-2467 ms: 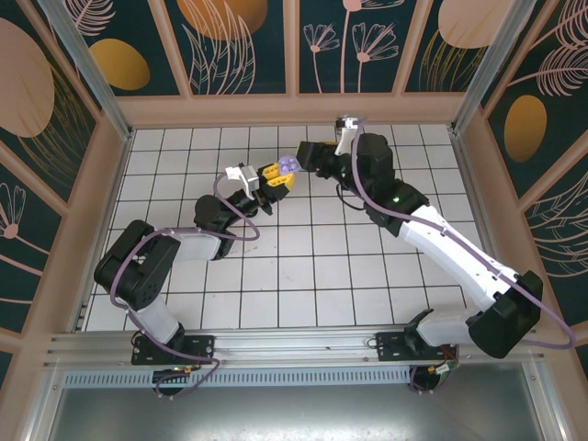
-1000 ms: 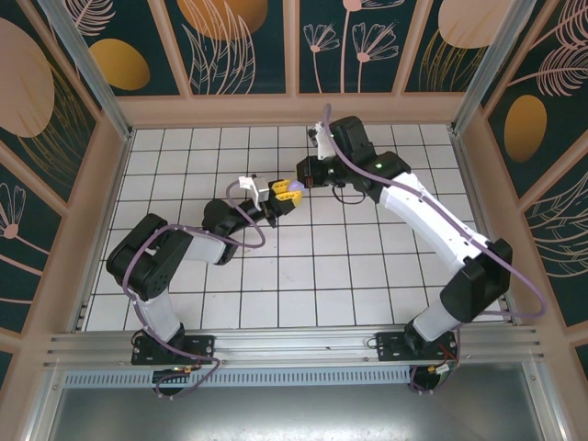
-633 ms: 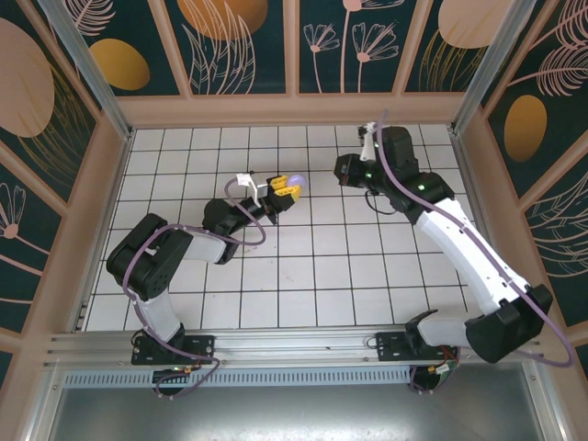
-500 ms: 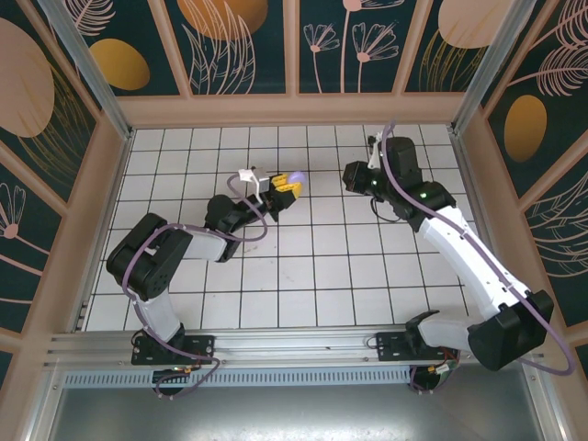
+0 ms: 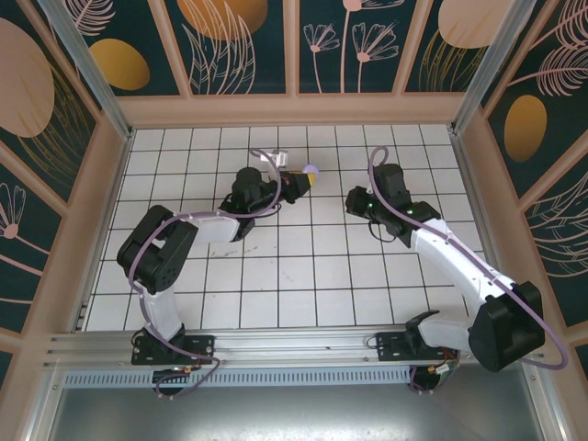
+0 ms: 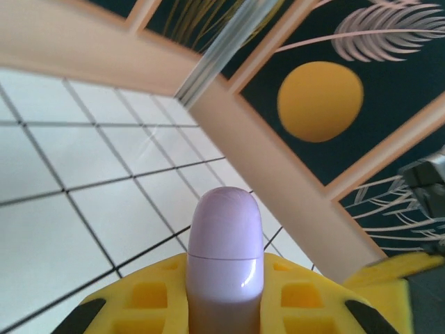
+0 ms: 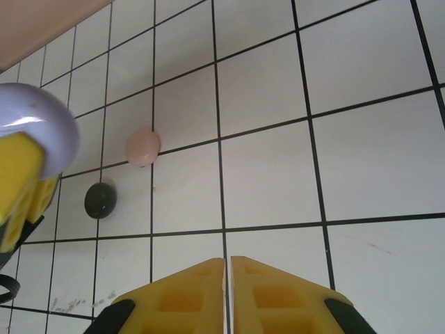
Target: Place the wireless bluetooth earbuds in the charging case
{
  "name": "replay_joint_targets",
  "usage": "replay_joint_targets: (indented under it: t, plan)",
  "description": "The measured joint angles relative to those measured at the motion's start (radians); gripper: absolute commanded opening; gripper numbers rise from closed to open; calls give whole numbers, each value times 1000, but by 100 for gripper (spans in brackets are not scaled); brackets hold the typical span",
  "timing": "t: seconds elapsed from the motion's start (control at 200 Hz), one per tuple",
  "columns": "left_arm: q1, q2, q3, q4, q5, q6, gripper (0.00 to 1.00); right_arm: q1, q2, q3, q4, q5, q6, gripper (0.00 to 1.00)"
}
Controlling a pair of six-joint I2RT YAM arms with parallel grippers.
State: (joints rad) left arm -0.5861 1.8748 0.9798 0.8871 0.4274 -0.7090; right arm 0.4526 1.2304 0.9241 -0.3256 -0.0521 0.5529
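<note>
Lavender case (image 6: 226,250), lid shut, sits far-centre above the table (image 5: 303,276), pinched between the left gripper's (image 5: 299,182) yellow fingers (image 6: 149,296). Right gripper (image 7: 227,285) is to its right, apart, with jaws pressed together and nothing in them. Pink case (image 7: 143,147) and black case (image 7: 101,200) lie on the tiles, near each other, not touching.

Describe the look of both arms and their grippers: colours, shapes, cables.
The left arm and right arm share white link shells and bulky black joint housings, with a purple cable looping along each. The left gripper and right gripper carry blocky yellow fingers moulded with square recessed pockets, with black patches at the outer corners.
</note>
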Motion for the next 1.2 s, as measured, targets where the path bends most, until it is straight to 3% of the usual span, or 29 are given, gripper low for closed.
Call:
replay_joint_targets:
  t: [0.561, 0.766, 1.031, 1.111, 1.201]
  plan:
    - [-19, 223, 259, -449, -172, -188, 0, -31, -47, -39, 43, 22, 4, 15]
    - [-47, 258, 311, -542, -200, -192, 12, -33, -48, -39, 50, 23, 4, 18]
    - [-56, 275, 311, -611, -231, -185, 25, -34, -48, -39, 51, 26, 6, 36]
    - [-56, 275, 311, -625, -237, -181, 32, -34, -48, -39, 51, 26, 2, 49]
    - [-56, 275, 311, -634, -246, -165, 44, -34, -48, -35, 50, 26, 6, 55]
